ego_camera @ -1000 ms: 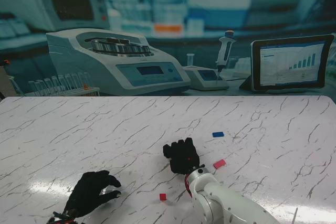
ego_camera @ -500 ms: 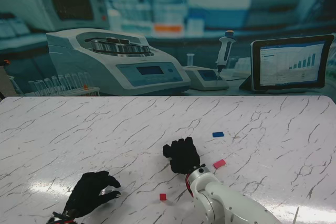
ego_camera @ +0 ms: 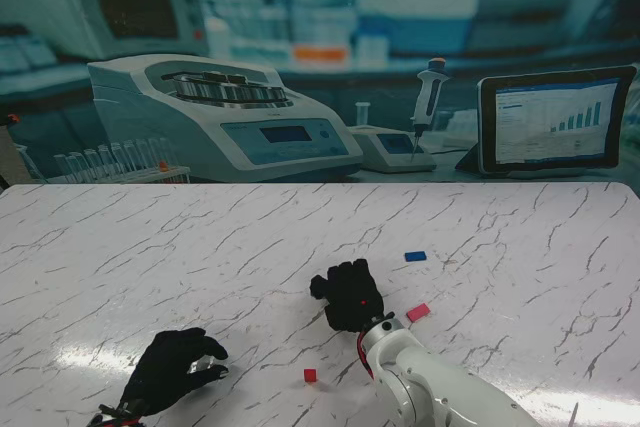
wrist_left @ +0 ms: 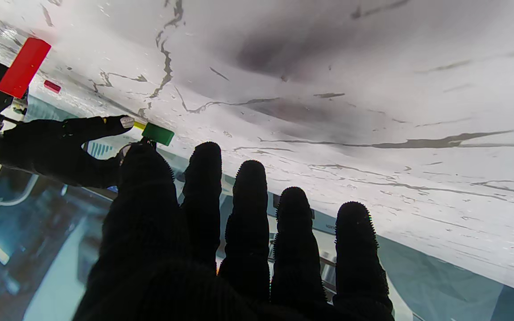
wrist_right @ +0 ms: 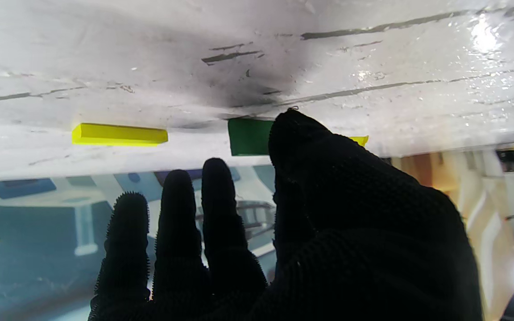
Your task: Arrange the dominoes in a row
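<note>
My right hand (ego_camera: 348,297) hovers palm-down at the table's middle, fingers apart. Its thumb (wrist_right: 301,133) touches an upright green domino (wrist_right: 248,136). A yellow domino (wrist_right: 119,134) lies flat beside it, and a second yellow piece (wrist_right: 358,140) peeks out behind the thumb. The left wrist view shows that hand (wrist_left: 56,147) with fingertips at the green domino (wrist_left: 158,133). A red domino (ego_camera: 310,375) lies nearer to me, a pink-red one (ego_camera: 418,313) to the right, a blue one (ego_camera: 415,256) farther off. My left hand (ego_camera: 168,372) rests open and holds nothing at the near left.
The white marble table (ego_camera: 520,237) stretches wide on both sides. Lab machines (ego_camera: 220,112), a pipette on its stand (ego_camera: 428,97) and a tablet (ego_camera: 555,122) line the far edge. In the left wrist view the red domino (wrist_left: 24,67) looms close.
My left hand has hardly moved. The right hand has stayed almost where it was over the dominoes.
</note>
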You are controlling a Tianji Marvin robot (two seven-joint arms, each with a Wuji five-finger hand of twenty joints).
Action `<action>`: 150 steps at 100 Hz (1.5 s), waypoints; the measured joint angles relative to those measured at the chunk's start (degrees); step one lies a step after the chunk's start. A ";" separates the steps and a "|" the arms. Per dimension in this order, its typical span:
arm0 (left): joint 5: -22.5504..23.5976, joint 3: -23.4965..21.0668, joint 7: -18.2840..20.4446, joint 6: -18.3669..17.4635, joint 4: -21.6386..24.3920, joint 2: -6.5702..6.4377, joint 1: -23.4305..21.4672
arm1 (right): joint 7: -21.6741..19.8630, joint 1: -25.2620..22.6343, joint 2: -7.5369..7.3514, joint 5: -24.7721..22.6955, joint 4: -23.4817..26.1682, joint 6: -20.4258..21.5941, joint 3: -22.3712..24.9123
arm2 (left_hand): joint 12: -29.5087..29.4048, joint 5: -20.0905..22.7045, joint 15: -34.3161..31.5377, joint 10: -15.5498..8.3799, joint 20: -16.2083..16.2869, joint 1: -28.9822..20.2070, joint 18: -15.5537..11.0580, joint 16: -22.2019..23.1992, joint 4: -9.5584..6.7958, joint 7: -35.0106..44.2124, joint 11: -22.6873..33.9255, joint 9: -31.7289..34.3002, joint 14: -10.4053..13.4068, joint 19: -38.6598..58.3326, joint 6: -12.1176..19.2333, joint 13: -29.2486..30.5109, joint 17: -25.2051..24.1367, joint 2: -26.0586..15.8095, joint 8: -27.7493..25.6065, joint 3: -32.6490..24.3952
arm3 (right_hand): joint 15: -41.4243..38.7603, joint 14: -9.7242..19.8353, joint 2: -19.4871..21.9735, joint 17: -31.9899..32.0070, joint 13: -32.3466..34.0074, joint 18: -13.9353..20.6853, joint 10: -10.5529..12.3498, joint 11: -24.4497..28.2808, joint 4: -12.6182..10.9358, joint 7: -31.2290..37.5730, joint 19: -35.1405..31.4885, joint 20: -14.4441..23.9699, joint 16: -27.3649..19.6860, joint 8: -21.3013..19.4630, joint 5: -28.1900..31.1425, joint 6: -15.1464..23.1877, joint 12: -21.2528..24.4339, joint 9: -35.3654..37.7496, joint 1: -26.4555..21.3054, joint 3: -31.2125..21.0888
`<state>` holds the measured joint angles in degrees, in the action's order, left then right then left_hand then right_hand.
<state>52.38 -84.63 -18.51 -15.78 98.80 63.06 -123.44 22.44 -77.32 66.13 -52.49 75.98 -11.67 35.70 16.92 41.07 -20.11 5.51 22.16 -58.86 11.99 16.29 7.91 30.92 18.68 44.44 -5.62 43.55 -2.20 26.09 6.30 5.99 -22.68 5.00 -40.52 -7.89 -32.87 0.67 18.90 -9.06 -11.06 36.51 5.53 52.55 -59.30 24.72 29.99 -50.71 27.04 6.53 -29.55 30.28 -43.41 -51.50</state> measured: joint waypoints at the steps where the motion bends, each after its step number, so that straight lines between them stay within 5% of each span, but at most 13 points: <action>1: -0.01 0.00 0.02 0.01 0.01 0.00 0.00 | 0.02 -0.06 -0.02 -0.08 0.06 0.09 0.08 | 0.00 0.00 0.00 0.00 0.00 0.00 0.00 0.00 0.00 0.00 0.00 0.00 0.00 0.00 0.00 0.00 0.00 0.00 0.00 0.00 | 0.00 -0.01 0.00 0.03 -0.28 0.00 -0.02 -0.61 0.00 -0.48 0.01 0.00 0.00 0.08 0.00 0.00 -0.07 -0.38 0.17 0.01; 18: -0.22 -0.12 0.47 0.13 0.15 0.00 -0.07 | 0.12 -1.37 -0.70 -1.63 2.21 0.95 1.61 | 0.00 0.00 0.00 0.00 0.00 0.01 0.00 0.00 0.00 0.00 0.01 0.00 0.00 0.00 0.00 0.00 0.00 0.00 0.00 0.00 | 1.03 -0.68 2.02 0.42 -1.19 0.00 -0.63 -1.86 0.00 -10.16 1.00 0.00 -0.15 -0.50 -0.03 -1.86 0.76 -1.95 4.46 0.25; 24: -0.22 -0.15 0.52 0.15 0.20 0.00 -0.10 | 0.09 -1.50 -0.88 -1.97 2.76 0.92 1.70 | 0.01 0.00 0.00 0.00 0.00 0.02 0.00 0.00 0.00 0.00 0.01 0.00 0.00 0.00 0.00 0.00 0.00 0.01 0.00 0.00 | 1.25 -0.73 3.23 0.69 -1.23 0.00 -0.78 -2.89 -2.24 -15.50 1.54 0.00 -0.63 -0.52 -0.03 -3.25 1.56 -2.03 6.31 0.77; 36: -0.10 -0.18 0.51 0.16 0.21 -0.01 -0.11 | -0.88 -1.25 -0.97 -2.17 3.28 0.15 1.61 | 0.01 0.00 0.00 -0.01 0.00 0.54 0.00 0.00 0.00 0.03 0.01 0.00 0.00 0.00 0.00 0.00 0.00 0.04 0.00 0.00 | 2.25 -0.79 3.22 0.87 -1.93 0.00 -1.24 -4.07 -2.86 -23.06 1.61 0.00 -0.71 -0.52 -0.04 -6.26 2.46 -2.73 7.52 1.55; 61: -0.04 -0.19 0.28 0.14 0.12 -0.01 -0.08 | -2.82 1.48 -0.62 0.61 2.11 -1.40 -0.27 | 0.10 0.01 0.00 -0.02 0.00 0.56 0.00 0.00 0.00 0.40 0.01 0.00 0.00 0.00 0.01 0.01 0.00 0.05 0.00 0.00 | 2.25 -0.81 3.22 0.90 -1.93 0.00 -1.30 -5.60 -2.86 -34.32 2.11 0.00 -0.71 4.37 -0.65 -10.89 3.67 -3.39 9.04 2.19; 118: -0.37 -0.27 0.25 0.16 -0.11 0.00 -0.21 | -5.00 5.63 1.29 4.85 -1.91 -3.81 -4.17 | 0.23 0.01 0.00 -0.06 0.00 1.20 0.00 0.00 0.00 0.41 0.01 0.00 0.00 0.00 0.02 0.01 0.00 0.06 0.00 0.35 | 2.13 -0.82 4.16 0.20 -1.81 0.00 -0.48 -5.66 -2.87 -34.59 2.24 0.00 -0.71 5.89 3.41 -11.82 3.72 -3.13 9.33 2.28; 150: -0.36 -0.27 -0.03 0.15 -0.31 0.01 -0.27 | -4.63 6.75 2.06 5.26 -3.51 -5.53 -5.81 | 0.23 0.01 0.00 -0.08 0.00 1.20 0.00 0.00 0.00 0.41 0.01 0.00 0.00 0.00 0.02 0.29 0.00 0.06 0.00 0.35 | -1.48 -0.26 3.53 -1.59 1.17 0.00 2.64 -0.08 -2.87 -22.37 1.23 0.93 -0.71 5.69 7.06 -11.40 1.87 1.79 6.60 2.94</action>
<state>52.02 -84.90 -18.54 -15.64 98.49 63.07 -123.71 17.81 -70.57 68.19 -47.23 72.47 -17.21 29.88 17.15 41.08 -20.11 5.44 22.17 -57.66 11.99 16.29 7.91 31.32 18.68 44.44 -5.62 43.56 -2.18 26.38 6.30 6.05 -22.68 5.35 -42.00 -8.14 -29.35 -0.92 20.06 -9.06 -8.42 36.43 2.66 30.17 -58.08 25.65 29.28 -45.02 34.09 -4.87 -27.68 32.07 -36.81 -48.56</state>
